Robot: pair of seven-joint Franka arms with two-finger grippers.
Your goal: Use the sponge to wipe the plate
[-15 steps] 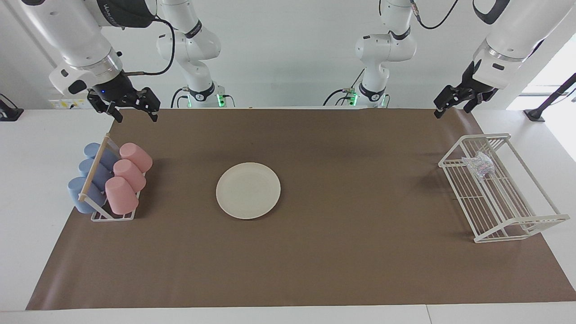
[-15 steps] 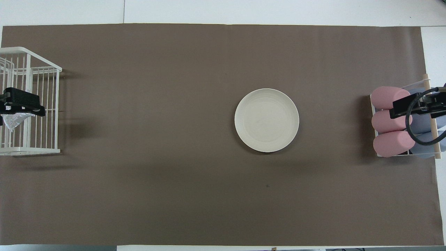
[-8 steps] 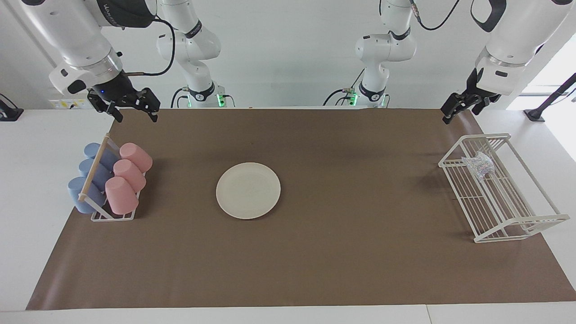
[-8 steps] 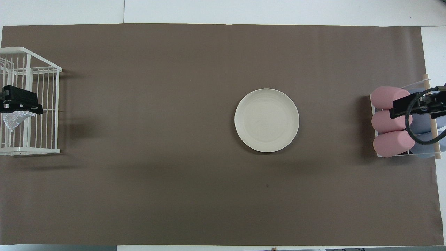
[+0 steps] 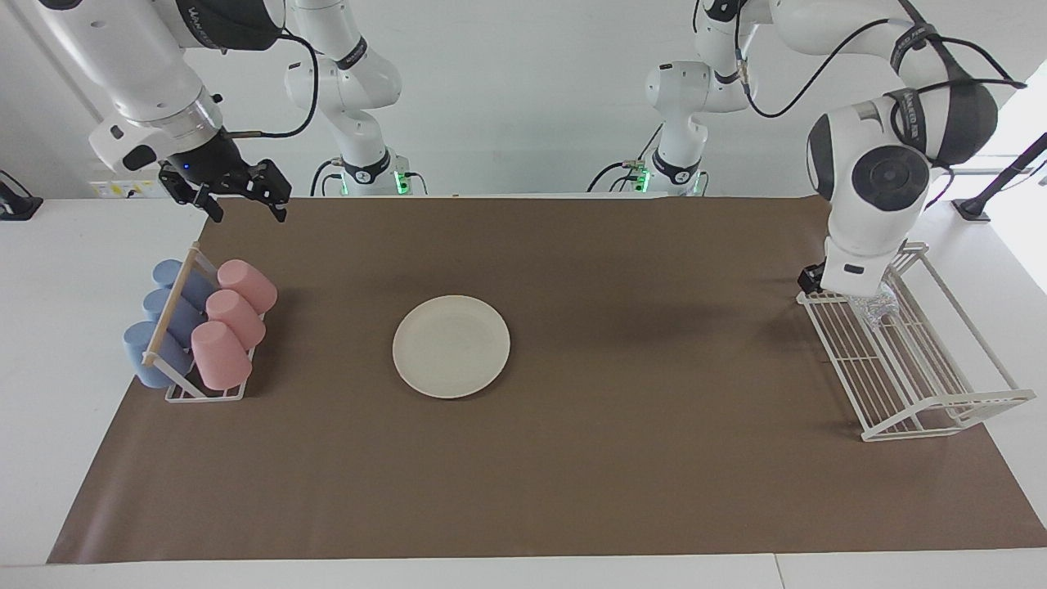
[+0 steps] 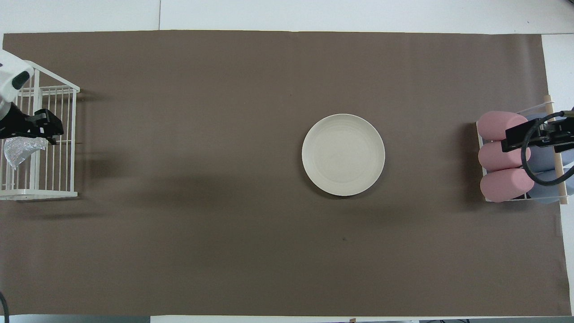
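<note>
My left pincer [image 5: 826, 282], released and empty, is coming down above the white wire rack [image 5: 941, 401]; the sponge [image 5: 879, 307] lies below it there. My right pincer [image 5: 237, 192] waits released, up above the cup rack [image 5: 204, 393].

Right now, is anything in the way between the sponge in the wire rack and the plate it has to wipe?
Nothing visible on the mat between them. The sponge lies inside the white wire rack, whose side rails it must be lifted over; bare brown mat runs from there to the plate.
</note>
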